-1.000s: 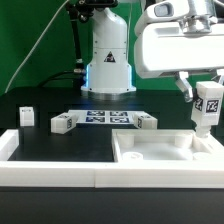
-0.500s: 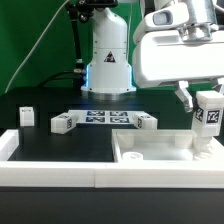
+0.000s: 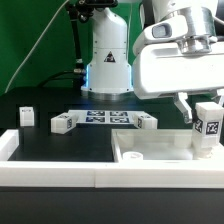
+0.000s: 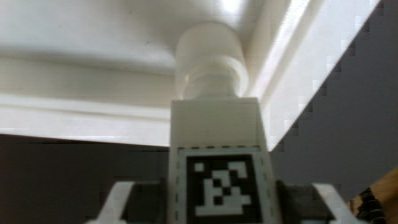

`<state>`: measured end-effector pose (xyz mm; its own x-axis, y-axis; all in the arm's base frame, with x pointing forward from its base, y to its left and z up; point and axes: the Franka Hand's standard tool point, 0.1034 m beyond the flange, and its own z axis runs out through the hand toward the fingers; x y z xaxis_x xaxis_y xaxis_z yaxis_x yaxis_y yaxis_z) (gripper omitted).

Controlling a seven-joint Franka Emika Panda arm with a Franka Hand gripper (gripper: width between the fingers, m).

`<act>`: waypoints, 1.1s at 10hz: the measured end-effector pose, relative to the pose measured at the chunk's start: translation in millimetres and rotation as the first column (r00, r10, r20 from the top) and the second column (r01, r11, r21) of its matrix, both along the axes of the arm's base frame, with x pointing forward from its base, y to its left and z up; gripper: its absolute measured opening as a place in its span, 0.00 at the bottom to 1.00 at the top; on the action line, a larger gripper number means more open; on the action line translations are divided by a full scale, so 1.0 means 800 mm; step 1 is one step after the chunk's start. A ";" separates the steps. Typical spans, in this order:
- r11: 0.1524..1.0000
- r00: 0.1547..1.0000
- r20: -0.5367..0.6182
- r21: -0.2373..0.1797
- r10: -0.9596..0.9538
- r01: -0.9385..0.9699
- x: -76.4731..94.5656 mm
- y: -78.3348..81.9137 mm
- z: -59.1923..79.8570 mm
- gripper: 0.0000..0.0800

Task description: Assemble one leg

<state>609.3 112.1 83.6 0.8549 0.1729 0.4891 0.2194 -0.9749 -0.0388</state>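
My gripper (image 3: 205, 112) is shut on a leg (image 3: 207, 126), a small white block with a black-and-white tag, held upright at the exterior view's right over the near right corner of the large white panel (image 3: 160, 152). In the wrist view the leg (image 4: 217, 140) stands between my fingers (image 4: 128, 205), its round end down against the panel's pocket (image 4: 107, 90). Whether it touches the panel I cannot tell. Three more legs lie on the table: one at the left (image 3: 26, 115), and two (image 3: 63, 123) (image 3: 145, 122) beside the marker board.
The marker board (image 3: 104, 118) lies flat in front of the robot base (image 3: 108, 70). A white raised border (image 3: 50, 172) runs along the table's near edge. A green backdrop stands behind.
My gripper has carried the leg downward and a little toward the camera, closer to the panel's right corner. The other legs have not moved.
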 end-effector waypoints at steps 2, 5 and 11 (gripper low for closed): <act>1.000 1.000 0.002 0.000 -0.002 0.002 -0.003 -0.001 -0.008 0.36; 1.000 0.997 0.080 -0.001 -0.018 0.018 -0.003 -0.004 -0.012 0.36; 1.000 0.997 0.076 -0.001 -0.017 0.017 -0.003 -0.003 -0.014 0.80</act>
